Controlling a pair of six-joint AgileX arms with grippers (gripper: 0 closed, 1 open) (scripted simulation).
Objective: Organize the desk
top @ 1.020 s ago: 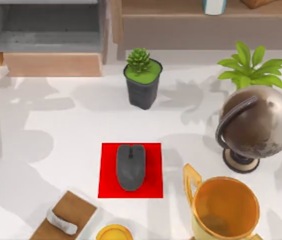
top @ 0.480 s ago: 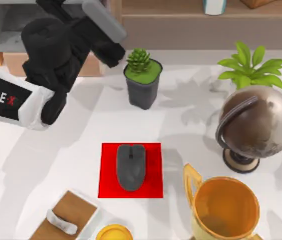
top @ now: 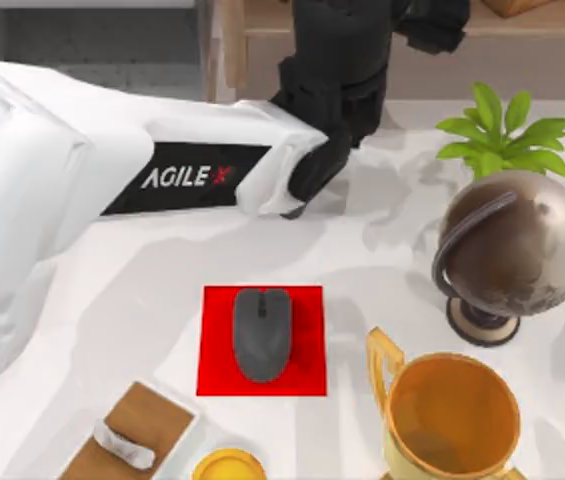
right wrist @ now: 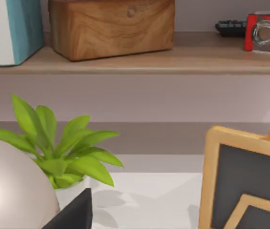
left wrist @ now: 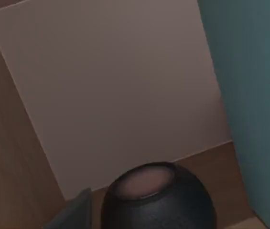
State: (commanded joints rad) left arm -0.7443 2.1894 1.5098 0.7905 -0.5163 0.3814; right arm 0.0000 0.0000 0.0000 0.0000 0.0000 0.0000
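The left arm (top: 112, 190), white with a black AgileX band, reaches across from the top view's left edge toward the shelf unit (top: 362, 60) at the back; its black wrist hangs over the shelf's front edge, and whether its claw is apart or together cannot be told. The white tabletop (top: 122, 300) spreads under everything. Near its front left lies a wooden board (top: 147, 420) with a small white item on it, and a yellow round object (top: 228, 466) just beside it. At centre a dark mouse (top: 261, 333) rests on a red mat (top: 307, 370). To the right stand a gold trophy cup (top: 449, 415), a globe (top: 512, 245) and, behind the globe, a leafy plant (top: 502, 130).
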